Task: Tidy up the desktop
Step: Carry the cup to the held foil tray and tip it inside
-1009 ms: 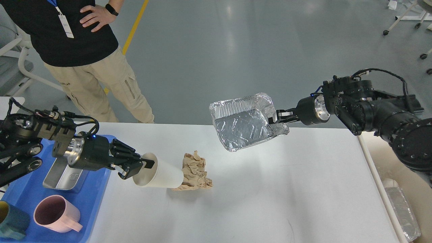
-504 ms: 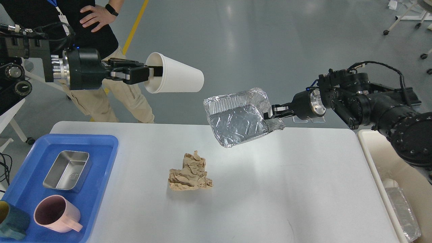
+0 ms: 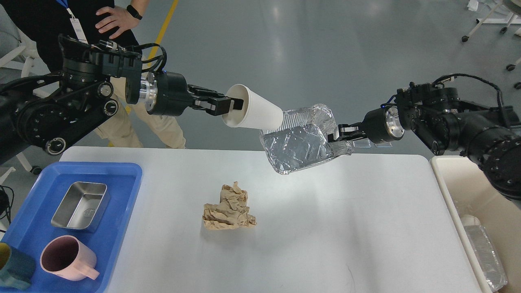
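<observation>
The white desktop (image 3: 325, 228) fills the lower view. A crumpled brown paper (image 3: 230, 207) lies on it left of centre. My left gripper (image 3: 228, 106) is shut on the rim of a white paper cup (image 3: 254, 113), held on its side high above the far edge, its base against a foil tray (image 3: 299, 140). My right gripper (image 3: 340, 136) is shut on the crumpled right rim of that foil tray, held tilted in the air with its open side facing me.
A blue tray (image 3: 122, 211) at the left holds a steel box (image 3: 81, 204), a pink mug (image 3: 67, 258) and a teal cup (image 3: 14, 268). A cream bin (image 3: 460, 183) with a foil item (image 3: 486, 252) stands at the right. A person (image 3: 101, 61) stands behind the table's left corner.
My left gripper lifted the paper cup from the table beside the brown paper and carried it up and right to the foil tray. The right arm shifted the tray slightly.
</observation>
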`<state>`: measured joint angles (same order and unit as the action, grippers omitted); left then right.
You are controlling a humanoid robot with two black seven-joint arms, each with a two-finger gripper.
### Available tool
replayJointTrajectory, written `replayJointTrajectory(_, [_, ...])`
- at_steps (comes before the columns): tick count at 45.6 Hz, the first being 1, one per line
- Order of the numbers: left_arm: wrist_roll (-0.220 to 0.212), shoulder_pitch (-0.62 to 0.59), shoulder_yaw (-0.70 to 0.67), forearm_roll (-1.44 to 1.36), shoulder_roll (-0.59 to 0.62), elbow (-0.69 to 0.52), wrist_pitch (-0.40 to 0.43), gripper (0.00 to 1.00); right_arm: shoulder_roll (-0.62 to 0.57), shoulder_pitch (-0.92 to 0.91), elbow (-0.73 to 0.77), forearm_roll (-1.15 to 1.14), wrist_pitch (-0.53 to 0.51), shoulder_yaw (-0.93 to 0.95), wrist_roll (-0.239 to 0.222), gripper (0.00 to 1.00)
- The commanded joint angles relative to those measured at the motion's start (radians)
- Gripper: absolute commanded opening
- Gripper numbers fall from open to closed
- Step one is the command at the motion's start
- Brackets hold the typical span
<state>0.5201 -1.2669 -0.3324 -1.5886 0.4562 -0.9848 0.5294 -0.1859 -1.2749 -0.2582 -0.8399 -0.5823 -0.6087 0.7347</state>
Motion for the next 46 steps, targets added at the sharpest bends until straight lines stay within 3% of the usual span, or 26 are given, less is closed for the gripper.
replayJointTrajectory(1, [0.0, -0.031, 0.019, -0.002, -0.079, 0.054, 0.0, 0.04, -0.004, 0.0, -0.036, 0.001, 0.012, 0.001, 0.0, 0.0])
replayJointTrajectory(39, [-0.017, -0.066, 0.137, -0.007, -0.303, 0.235, -0.019, 0.05, -0.115, -0.034, -0.173, -0.001, 0.033, 0.01, 0.0, 0.0])
replayJointTrajectory(46, [-0.019, -0.066, 0.165, -0.007, -0.338, 0.245, -0.034, 0.05, -0.19, -0.073, -0.301, -0.002, 0.055, 0.01, 0.0, 0.0])
